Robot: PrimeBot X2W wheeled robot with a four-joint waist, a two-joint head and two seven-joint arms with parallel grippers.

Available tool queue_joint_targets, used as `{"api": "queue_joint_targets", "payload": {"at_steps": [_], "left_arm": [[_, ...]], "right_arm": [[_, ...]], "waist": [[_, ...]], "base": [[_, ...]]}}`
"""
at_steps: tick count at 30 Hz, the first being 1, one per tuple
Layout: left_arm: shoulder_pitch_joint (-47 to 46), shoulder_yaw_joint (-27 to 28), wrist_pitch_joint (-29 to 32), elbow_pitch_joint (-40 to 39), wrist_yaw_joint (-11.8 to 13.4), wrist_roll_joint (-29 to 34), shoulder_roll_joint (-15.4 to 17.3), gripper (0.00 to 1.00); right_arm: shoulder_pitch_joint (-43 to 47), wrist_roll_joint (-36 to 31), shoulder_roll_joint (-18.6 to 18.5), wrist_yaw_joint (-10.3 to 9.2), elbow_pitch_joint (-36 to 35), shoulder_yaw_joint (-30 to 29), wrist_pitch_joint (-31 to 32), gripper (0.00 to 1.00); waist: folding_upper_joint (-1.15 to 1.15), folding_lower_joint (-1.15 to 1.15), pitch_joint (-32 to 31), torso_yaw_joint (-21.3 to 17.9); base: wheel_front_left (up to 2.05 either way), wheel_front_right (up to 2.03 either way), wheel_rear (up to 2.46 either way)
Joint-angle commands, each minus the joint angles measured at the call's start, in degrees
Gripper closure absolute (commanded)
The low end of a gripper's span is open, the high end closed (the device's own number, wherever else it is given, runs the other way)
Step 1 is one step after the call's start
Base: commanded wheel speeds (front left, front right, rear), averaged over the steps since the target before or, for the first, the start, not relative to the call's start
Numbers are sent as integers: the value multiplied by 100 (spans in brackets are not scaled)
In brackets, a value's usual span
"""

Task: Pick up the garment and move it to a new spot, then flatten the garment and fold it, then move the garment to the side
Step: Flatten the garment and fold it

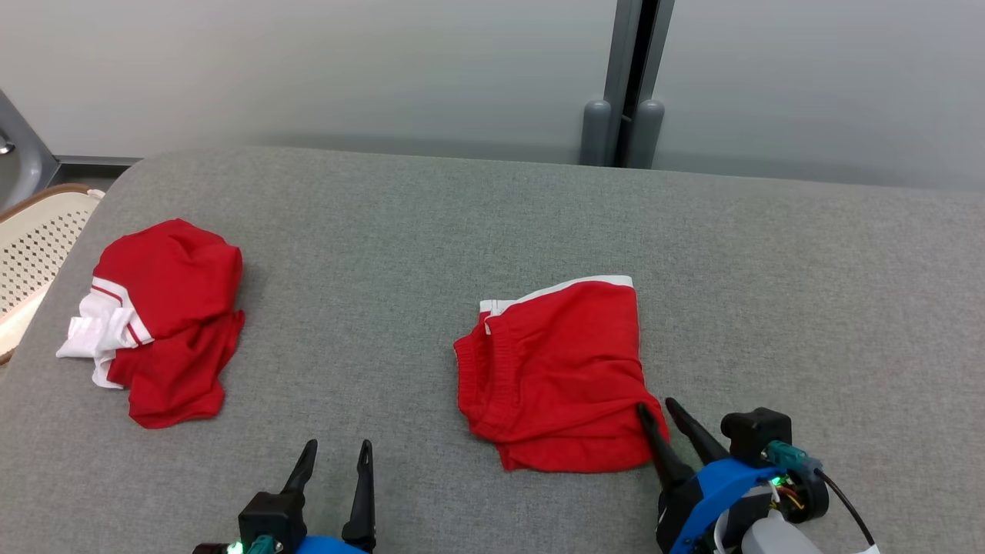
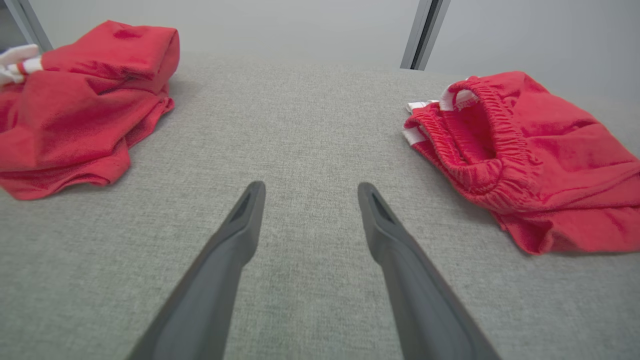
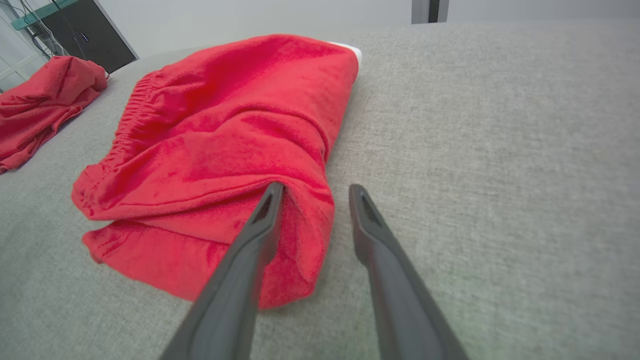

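The garment [image 1: 558, 369] is a pair of red shorts with white trim, lying folded in the middle of the grey padded table [image 1: 462, 223]. My right gripper [image 1: 656, 405] is at its near right corner. In the right wrist view the right gripper [image 3: 316, 187] has its jaws apart, and a fold at the corner of the shorts [image 3: 225, 135] lies between them, against the left finger. My left gripper [image 1: 338, 445] stands open over bare table near the front edge. In the left wrist view the left gripper [image 2: 311, 186] holds nothing, and the shorts [image 2: 540, 160] lie to its right.
A second red and white garment [image 1: 165, 315] lies crumpled at the table's left, also seen as a red heap [image 2: 75, 110] in the left wrist view. A pale perforated basket [image 1: 31, 238] sits beyond the left edge. A grey wall with a post [image 1: 623, 100] stands behind the table.
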Motion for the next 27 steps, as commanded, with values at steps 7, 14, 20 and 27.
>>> {"api": "queue_joint_targets", "payload": {"at_steps": [7,14,20,27], "left_arm": [[-133,-56,-14,7,-2,-83,-1,0],[-44,-92,-14,-6,8,-120,-1,0],[26,-64,-14,2,20,-132,-1,0],[93,18,-14,1,34,-83,0,0]], "right_arm": [[151,61,-15,1,-118,59,-24,100],[949,-175,-16,1,-1227,-63,-23,100],[1734,-409,-16,1,-1399,-206,-23,100],[1933,-302,-16,1,-1800,-250,-23,0]], "waist": [[0,0,8,-75],[0,0,-109,-162],[0,0,-198,-256],[0,0,-271,-374]], "base": [[0,0,0],[0,0,0],[0,0,0],[0,0,0]]}}
